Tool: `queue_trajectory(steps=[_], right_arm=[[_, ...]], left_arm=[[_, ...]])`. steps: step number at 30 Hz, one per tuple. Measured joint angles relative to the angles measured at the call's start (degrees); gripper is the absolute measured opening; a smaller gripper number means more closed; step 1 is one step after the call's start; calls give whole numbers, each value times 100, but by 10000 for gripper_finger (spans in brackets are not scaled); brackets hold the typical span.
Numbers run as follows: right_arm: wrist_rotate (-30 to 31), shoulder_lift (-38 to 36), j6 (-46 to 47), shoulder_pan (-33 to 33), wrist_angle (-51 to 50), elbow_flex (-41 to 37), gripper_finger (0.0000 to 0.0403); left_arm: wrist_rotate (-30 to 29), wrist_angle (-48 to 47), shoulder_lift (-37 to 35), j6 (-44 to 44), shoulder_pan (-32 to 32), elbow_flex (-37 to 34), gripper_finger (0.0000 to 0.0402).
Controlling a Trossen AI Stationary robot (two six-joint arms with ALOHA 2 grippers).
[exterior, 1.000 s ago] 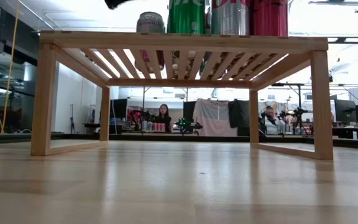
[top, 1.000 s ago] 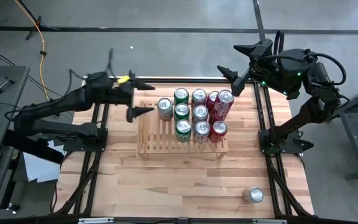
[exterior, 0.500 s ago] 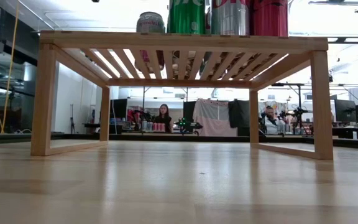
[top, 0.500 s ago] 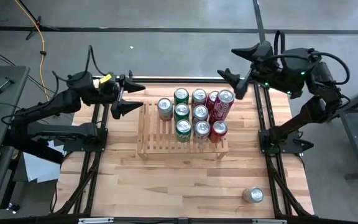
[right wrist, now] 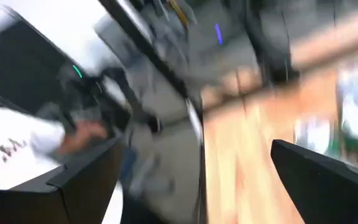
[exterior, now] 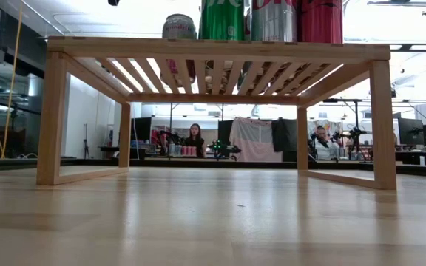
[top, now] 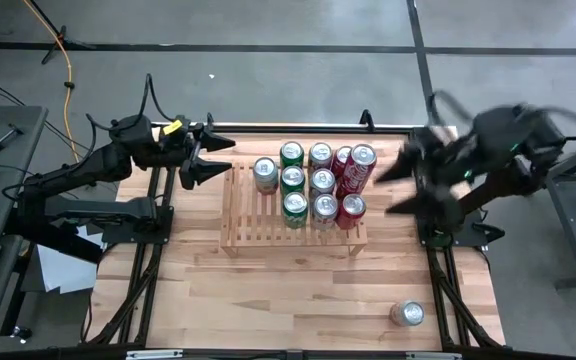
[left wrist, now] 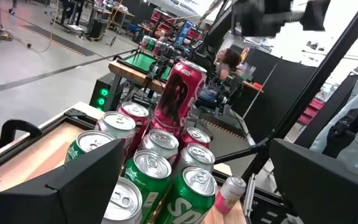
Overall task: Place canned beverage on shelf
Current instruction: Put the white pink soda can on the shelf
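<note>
Left gripper [top: 205, 158] hovers spread and empty left of the can-laden shelf [top: 240, 225]; right gripper [top: 400, 185], also spread, hangs at its right.

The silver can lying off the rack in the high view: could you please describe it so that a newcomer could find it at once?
Start from the low rack of light wooden slats in the middle of the light wooden table, which carries green, silver and red cans. Go toward the table's near right corner: the silver can is there alone, on bare wood. Unlike all the others, it is off the rack with no neighbours.
</note>
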Motion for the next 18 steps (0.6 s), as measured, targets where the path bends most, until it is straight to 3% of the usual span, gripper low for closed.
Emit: queue_trajectory(steps=[7,11,18], right_arm=[[314,552,2397,1087,-2727,-184,397],[250,520,2738,1574,-1941,-1279,397],[-1300,392,3935,2172,-2565,-3691,397]], left_arm=[[2,2,0,-108,0,0,397],[4,-1,0,-302,0,0,397],[6,-6,0,-450,0,0,397]])
